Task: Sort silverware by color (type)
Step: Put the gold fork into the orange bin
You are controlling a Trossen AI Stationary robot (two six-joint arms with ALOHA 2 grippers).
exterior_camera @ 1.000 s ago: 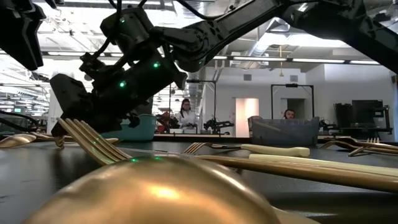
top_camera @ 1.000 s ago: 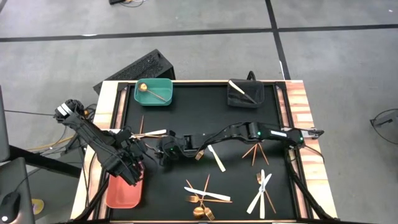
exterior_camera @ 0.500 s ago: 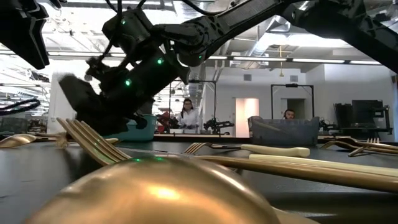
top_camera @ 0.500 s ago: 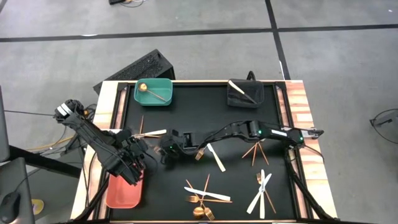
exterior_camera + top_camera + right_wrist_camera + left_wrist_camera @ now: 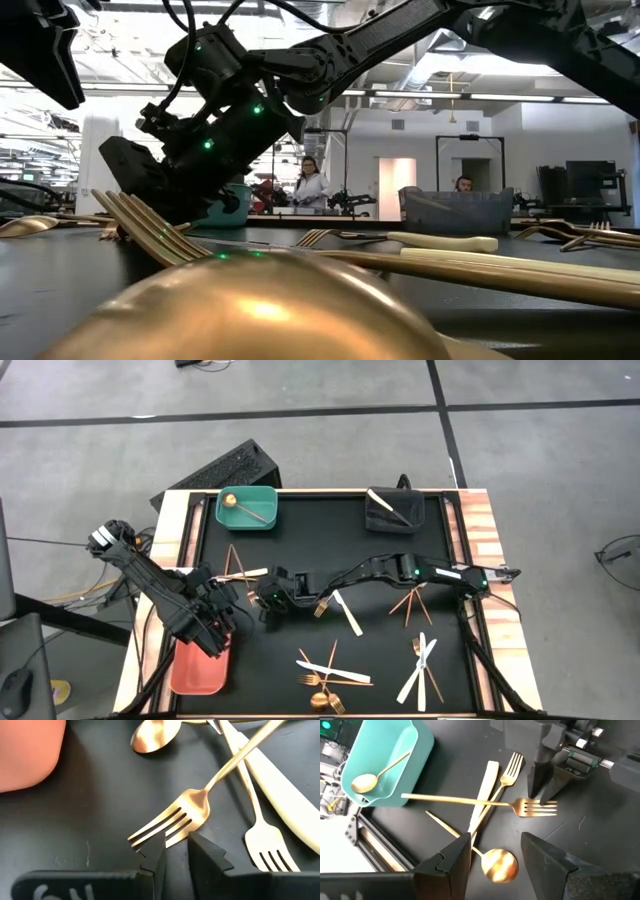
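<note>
High view: right end effector stretched across the bench into the pile near the left edge, now sitting a touch farther from that edge than a second ago, down among crossed gold pieces and a cream knife. Left end effector waiting just beside the pile, above the salmon bin at the front-left corner. Teal bin at the back-left holding one gold spoon; dark bin at the back-right holding cream pieces. Rest of the silverware scattered along the front edge and toward the right edge.

Low view: right end effector lowered close to the bench surface, tipped further down than half a second earlier. Contact point hidden behind a large gold spoon bowl in the foreground.

Left wrist view: left fingers spread apart, nothing between them. Beyond them a gold fork with the right arm's fingertips at its tines.

Right wrist view: fingers narrowed to a slim gap over the gold fork, closing in from a wide spread a second ago. Probably pinching the tine ends, though a firm hold not certain here.

Meaning for the task: a grasp on one gold fork just beginning, nothing lifted yet, most pieces still unsorted.
</note>
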